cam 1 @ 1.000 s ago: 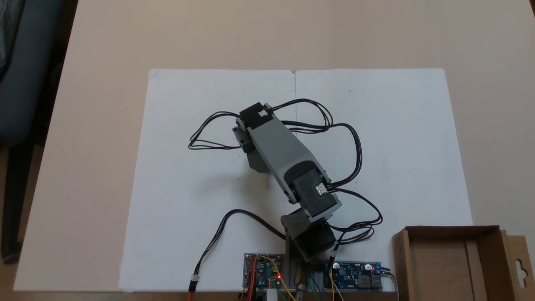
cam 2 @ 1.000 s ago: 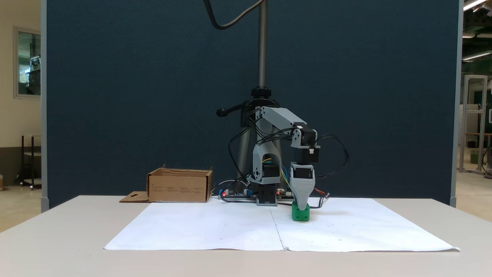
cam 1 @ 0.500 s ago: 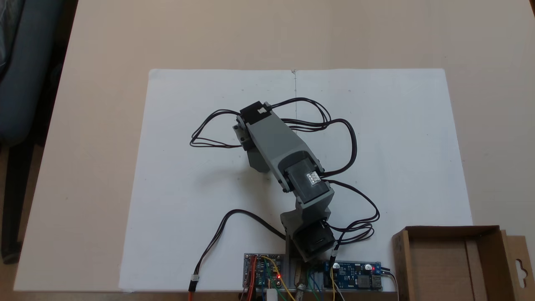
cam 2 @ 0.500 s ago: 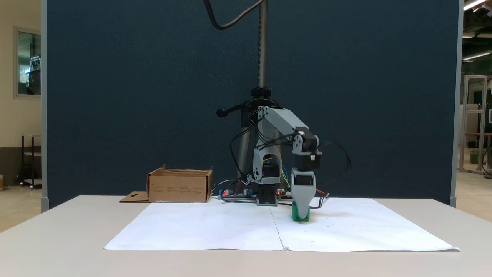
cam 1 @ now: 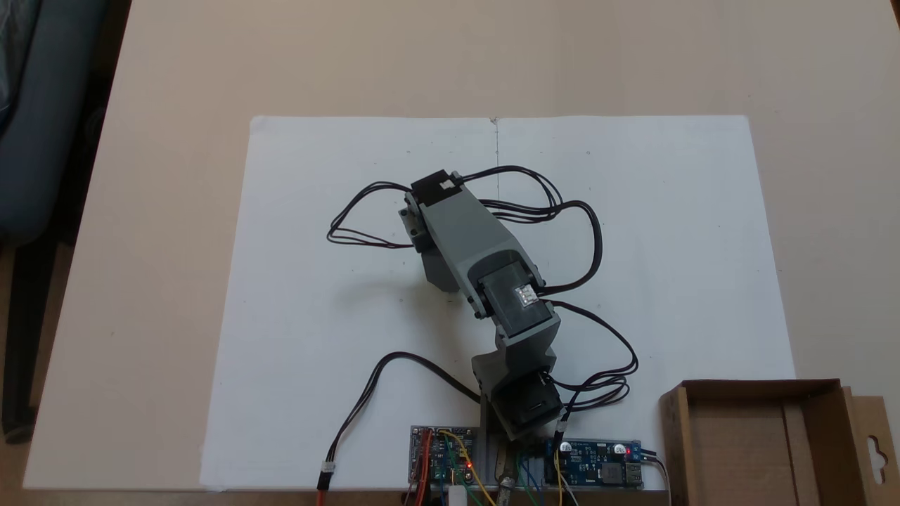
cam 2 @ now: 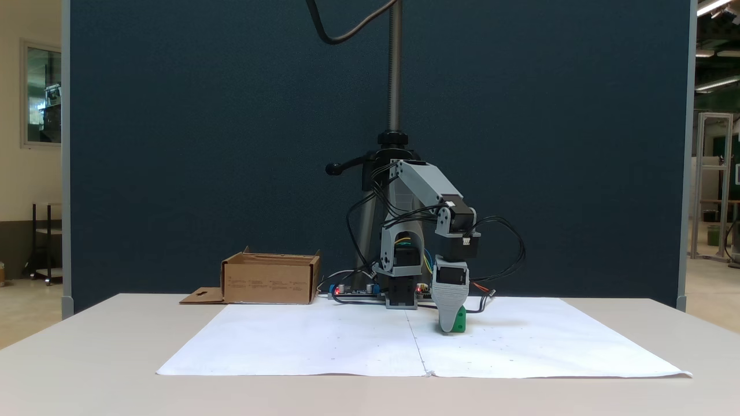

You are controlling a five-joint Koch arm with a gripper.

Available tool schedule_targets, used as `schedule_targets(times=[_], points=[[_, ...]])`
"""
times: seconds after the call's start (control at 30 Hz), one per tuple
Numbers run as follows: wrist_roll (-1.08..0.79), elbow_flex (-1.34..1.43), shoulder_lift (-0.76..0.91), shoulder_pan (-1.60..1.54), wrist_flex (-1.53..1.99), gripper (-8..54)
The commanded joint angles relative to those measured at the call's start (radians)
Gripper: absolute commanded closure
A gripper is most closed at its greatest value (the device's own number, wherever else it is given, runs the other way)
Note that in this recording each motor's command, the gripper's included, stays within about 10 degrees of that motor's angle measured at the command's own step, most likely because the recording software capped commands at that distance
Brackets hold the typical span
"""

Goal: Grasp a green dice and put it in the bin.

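1. The small bright green plastic dice point(cam 2: 459, 319) sits on the white paper sheet point(cam 2: 520, 346) on the tabletop point(cam 2: 87, 370), just right of the sheet's centre crease in the front fixed view. Only its right part shows there; pips too small to read.
2. Key relation: the grey tapered gripper point(cam 2: 450, 327) points straight down with its tip at paper level, overlapping the dice's left part. The dice lies at the fingers, slightly to their right in this view. A cube, so no long axis to align.
3. Fingers: one broad grey jaw faces the camera and hides the other; cannot tell whether they are spread, pressed together or pinching the dice. They probably straddle it, but this is a guess.
4. In the top-down fixed view the grey arm link point(cam 1: 471, 239) covers the dice's spot.
5. The shallow brown cardboard bin point(cam 2: 270, 280) stands well apart, left of the arm's base point(cam 2: 402, 297) in the front view, its hang-hole flap point(cam 2: 202, 296) lying flat; in the top-down view it is at bottom right point(cam 1: 830, 422).
6. Judgement: grasp step in hand; lift and carry to the bin remain.
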Motion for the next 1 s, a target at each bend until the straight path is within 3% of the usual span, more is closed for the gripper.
schedule_targets(times=[0.0,0.5,0.73,0.97], points=[[-0.052,-0.005,0.020,-0.009,-0.005,11.9],[-0.052,-0.005,-0.017,-0.031,-0.029,12.2],[-0.052,0.002,-0.018,-0.031,-0.034,33.8],[-0.052,-0.005,-0.017,-0.014,-0.078,33.8]])
